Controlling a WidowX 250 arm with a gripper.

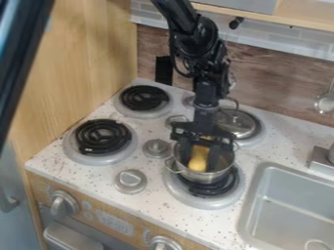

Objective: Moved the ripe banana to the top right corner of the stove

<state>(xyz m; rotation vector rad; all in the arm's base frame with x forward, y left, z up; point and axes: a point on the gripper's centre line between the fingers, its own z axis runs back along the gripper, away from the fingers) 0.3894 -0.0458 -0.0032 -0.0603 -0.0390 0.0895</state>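
1. The black pincer [199,157] is hanging down into the open metal pot [205,177]. I cannot tell how far open it is, nor whether it has a firm hold of the banana.
2. The yellow banana [198,163] is in the pot, directly at the pincer. It appears upright or steeply tilted.
3. The arm [198,41] comes from the top edge of the view and stands above the pot.
4. This pot sits on the lower right burner [186,196] of the stove [98,178].
5. Behind the pot, on the upper right burner, there is a shiny lid [239,124].
6. To the left of these are 2 burners with black coils: the upper left burner [145,97] and the lower left burner [103,136].
7. Between the left and right burners, 4 round grey knobs [130,179] stand on the speckled top.
8. On the wooden stove front, 2 more knobs [64,202] can be seen.
9. At the lower right of the view is the grey sink [287,207].
10. Near the right edge, a metal utensil [324,103] is in front of the back wall [277,80].
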